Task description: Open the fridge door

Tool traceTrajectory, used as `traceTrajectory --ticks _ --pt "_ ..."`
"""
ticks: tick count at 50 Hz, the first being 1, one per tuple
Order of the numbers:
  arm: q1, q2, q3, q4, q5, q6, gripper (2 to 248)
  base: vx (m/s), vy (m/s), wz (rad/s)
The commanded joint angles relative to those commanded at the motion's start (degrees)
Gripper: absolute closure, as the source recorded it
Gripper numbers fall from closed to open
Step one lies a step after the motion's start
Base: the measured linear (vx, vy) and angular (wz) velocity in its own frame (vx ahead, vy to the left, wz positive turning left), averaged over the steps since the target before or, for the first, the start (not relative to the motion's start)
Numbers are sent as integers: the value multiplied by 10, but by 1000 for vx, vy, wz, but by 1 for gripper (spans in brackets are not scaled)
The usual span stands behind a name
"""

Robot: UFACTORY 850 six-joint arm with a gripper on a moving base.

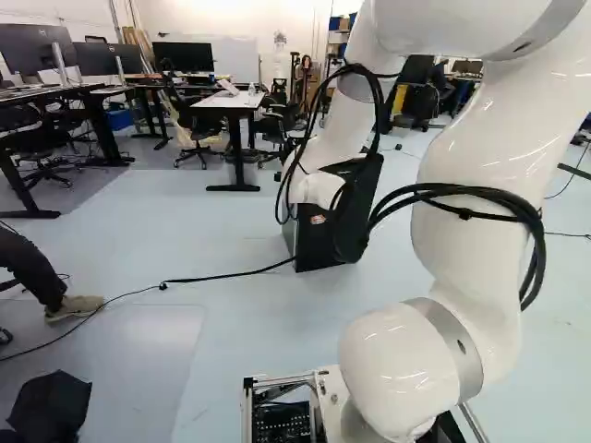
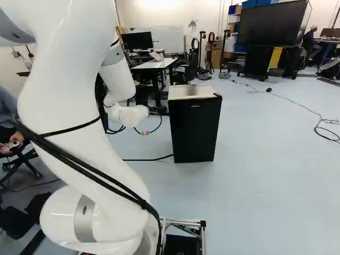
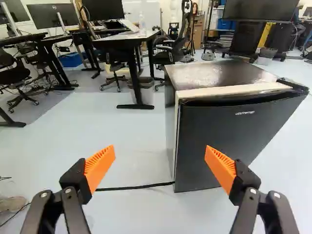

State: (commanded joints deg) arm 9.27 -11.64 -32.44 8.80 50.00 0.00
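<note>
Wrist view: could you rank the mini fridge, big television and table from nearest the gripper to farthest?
1. Mini fridge, ahead of the gripper
2. Table, beyond the fridge, to one side
3. Television, far behind the fridge

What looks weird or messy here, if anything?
Nothing looks spilled or broken, and the little black fridge stands upright. Only the black cable looks a bit untidy, because it trails loose across the floor beside it.

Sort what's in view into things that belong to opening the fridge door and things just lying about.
For the job:
- fridge
- its dark door
- open pincer

Just lying about:
- white-topped table
- office chair
- large screen
- whiteboard
</note>
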Motion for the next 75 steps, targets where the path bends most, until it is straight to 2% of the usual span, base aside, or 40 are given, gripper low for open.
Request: traceTrajectory --ticks 29,53,75 --pt "52 -16 -14 78 3 0 3 0 0 0" --pt "86 -81 -58 144 18 0 3 0 0 0" --pt "104 -144 -102 203 37 0 3 0 0 0"
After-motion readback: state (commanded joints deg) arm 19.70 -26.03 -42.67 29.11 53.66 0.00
